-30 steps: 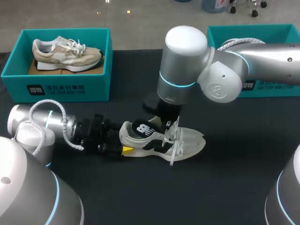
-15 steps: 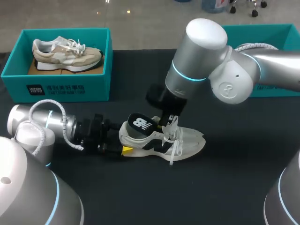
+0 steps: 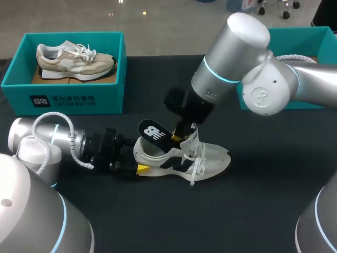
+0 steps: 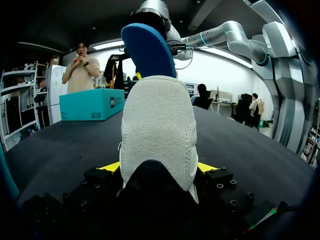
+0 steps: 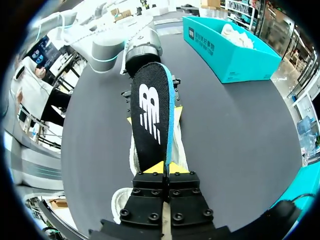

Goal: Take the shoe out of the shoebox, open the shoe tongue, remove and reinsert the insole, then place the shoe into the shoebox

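A white and black shoe [image 3: 205, 156] stands upright mid-table, toe to the right. My left gripper [image 3: 138, 168] holds its heel, a yellow tip against each side of the heel [image 4: 157, 130]. Over the shoe's mouth, my right gripper [image 3: 179, 138] is shut on the front end of a black insole [image 3: 154, 132] with a blue underside. The insole [image 5: 150, 115] slants up out of the shoe [image 5: 181, 150], its heel end free in the air toward my left arm [image 5: 140, 47]. From the left wrist, the insole [image 4: 145, 50] stands above the heel.
A teal shoebox [image 3: 68, 97] at the back left holds a beige shoe [image 3: 73, 60]. A second teal shoebox [image 3: 316, 32] stands at the back right, partly behind my right arm. Black tabletop lies bare in front of the shoe.
My right arm has risen and swung to the right, drawing the insole up out of the shoe. The left arm and the shoe have stayed put.
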Available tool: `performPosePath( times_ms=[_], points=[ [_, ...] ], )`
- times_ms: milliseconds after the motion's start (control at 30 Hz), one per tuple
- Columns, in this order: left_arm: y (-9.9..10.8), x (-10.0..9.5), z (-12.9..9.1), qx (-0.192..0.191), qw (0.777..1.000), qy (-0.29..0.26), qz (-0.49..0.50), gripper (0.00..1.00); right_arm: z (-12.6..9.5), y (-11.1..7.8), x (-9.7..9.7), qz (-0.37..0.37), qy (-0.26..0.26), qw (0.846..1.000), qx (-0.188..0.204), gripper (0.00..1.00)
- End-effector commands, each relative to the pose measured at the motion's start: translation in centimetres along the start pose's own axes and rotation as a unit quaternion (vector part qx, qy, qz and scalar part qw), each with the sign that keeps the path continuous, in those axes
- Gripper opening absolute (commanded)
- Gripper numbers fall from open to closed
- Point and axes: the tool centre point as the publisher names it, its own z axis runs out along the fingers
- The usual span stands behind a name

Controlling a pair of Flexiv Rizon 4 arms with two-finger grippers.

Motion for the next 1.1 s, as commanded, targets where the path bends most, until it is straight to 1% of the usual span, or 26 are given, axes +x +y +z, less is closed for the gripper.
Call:
performPosePath(
  times_ms=[33,267,400,567,633,667,733,800,867,967,1100],
  points=[
    [0.3,0.0,0.1,-0.001,1.0,0.0,0.0,0.0,0.8,1.5,-0.1,-0.012,0.019,1.0,0.002,0.0],
    [0.3,0.0,0.1,-0.001,1.0,0.0,0.0,0.0,1.4,3.7,0.3,-0.036,0.053,0.998,-0.017,0.0],
    [0.3,0.0,0.1,-0.001,1.0,0.0,0.0,0.0,1.8,4.3,0.4,-0.042,0.073,0.996,-0.025,0.0],
    [0.3,0.0,0.1,-0.001,1.0,0.0,0.0,0.0,2.1,4.3,0.4,-0.038,0.108,0.993,-0.037,0.0],
    [0.3,0.0,0.1,-0.001,1.0,0.0,0.0,0.0,2.1,4.1,0.3,-0.038,0.131,0.989,-0.05,0.0],
    [0.3,0.0,0.1,-0.001,1.0,0.0,0.0,0.0,2.1,4.0,0.2,-0.038,0.137,0.989,-0.051,0.04],
    [0.3,0.0,0.1,-0.001,1.0,0.0,0.0,0.0,2.1,3.8,0.1,-0.04,0.148,0.987,-0.054,0.25],
    [0.3,0.0,0.1,-0.001,1.0,0.0,0.0,0.0,2.1,3.6,-0.1,-0.042,0.159,0.985,-0.055,0.29],
    [0.3,0.0,0.1,-0.001,1.0,0.0,0.0,0.0,2.1,3.4,-0.3,-0.044,0.172,0.982,-0.059,0.33],
    [0.3,0.0,0.1,-0.001,1.0,0.0,0.0,0.0,2.2,3.0,-0.7,-0.047,0.198,0.976,-0.071,0.35],
    [0.3,0.0,0.1,-0.001,1.0,0.0,0.0,0.0,2.4,2.7,-1.0,-0.046,0.209,0.974,-0.068,0.31]
  ],
)
